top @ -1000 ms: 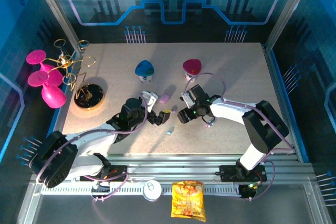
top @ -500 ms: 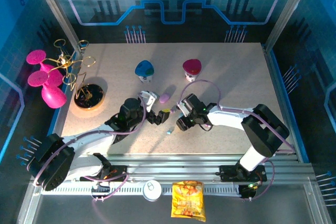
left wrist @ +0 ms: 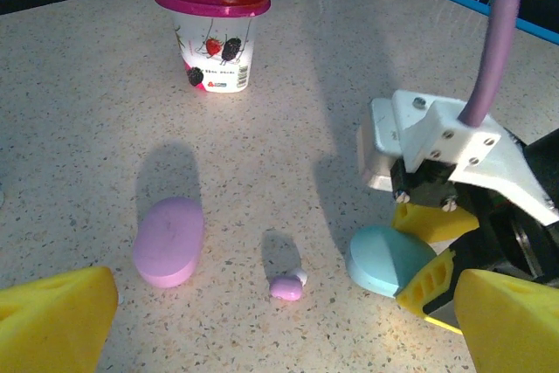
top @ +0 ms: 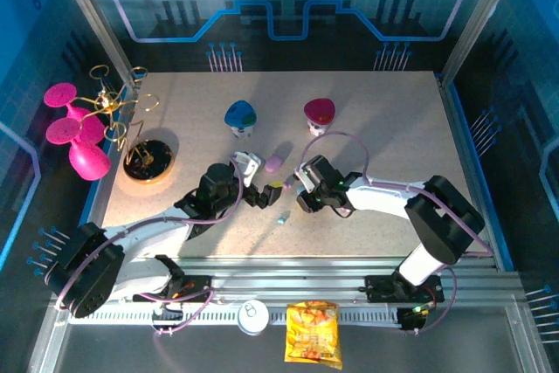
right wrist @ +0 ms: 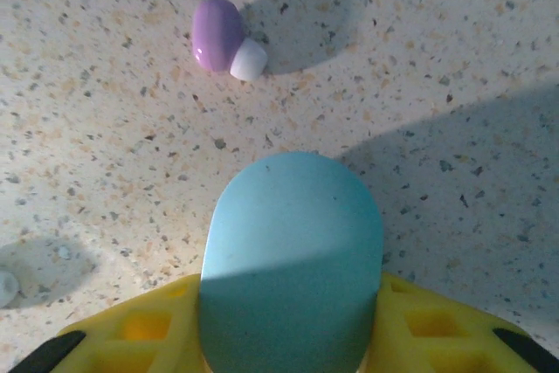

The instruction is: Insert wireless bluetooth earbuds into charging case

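A speckled beige tabletop (top: 393, 128) sits inside a blue-lit enclosure with circuit patterns on its walls; nearest, beyond the front rail, lie an orange snack packet (top: 313, 332), its print too small to read, and a can (top: 254, 315). On the table a tiny pale blue bud (top: 282, 217) lies apart, near the front. The left gripper (top: 266, 192) (left wrist: 279, 329) hovers with its fingers spread wide and empty; the right gripper (top: 301, 196) (right wrist: 288, 321) has narrowed onto the light blue charging case (right wrist: 293, 242) (left wrist: 389, 259), yellow pads against its flanks. Just beyond lies the lilac earbud (right wrist: 223, 37) (left wrist: 287, 286), white-tipped and outside any case; near it rests the closed lilac charging case (left wrist: 168, 240) (top: 274, 162). Farther back stand a magenta-lidded yoghurt cup (left wrist: 212, 19) (top: 320, 114), printed with berries and an unreadable label, and a blue-lidded cup (top: 240, 116).
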Available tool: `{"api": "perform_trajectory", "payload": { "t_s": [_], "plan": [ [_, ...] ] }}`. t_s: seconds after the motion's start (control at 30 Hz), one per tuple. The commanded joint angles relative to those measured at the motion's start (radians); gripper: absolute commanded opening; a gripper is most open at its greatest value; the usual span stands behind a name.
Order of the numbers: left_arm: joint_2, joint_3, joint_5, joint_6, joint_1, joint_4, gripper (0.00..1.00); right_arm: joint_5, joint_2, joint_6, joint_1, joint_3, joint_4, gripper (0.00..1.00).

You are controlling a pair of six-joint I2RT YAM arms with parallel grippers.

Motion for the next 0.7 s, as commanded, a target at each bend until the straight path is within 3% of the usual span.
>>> {"api": "perform_trajectory", "payload": {
  "t_s": [0.0,0.13,0.37,0.67],
  "plan": [
    [-0.022,0.011,-0.006,0.016,-0.008,-0.011,0.99,-0.02,-0.059,-0.029,0.011,-0.009,-0.003,0.31],
    [-0.017,0.009,-0.006,0.018,-0.007,-0.006,0.99,-0.041,-0.044,-0.041,0.0,-0.027,0.026,0.32],
    [-0.054,0.018,0.016,0.054,-0.006,-0.075,0.99,-0.241,-0.13,-0.072,-0.001,-0.091,0.098,0.28],
    [-0.166,0.087,0.393,0.044,0.099,-0.247,0.99,-0.504,-0.369,-0.201,-0.082,-0.059,-0.076,0.26]
  ]
}}
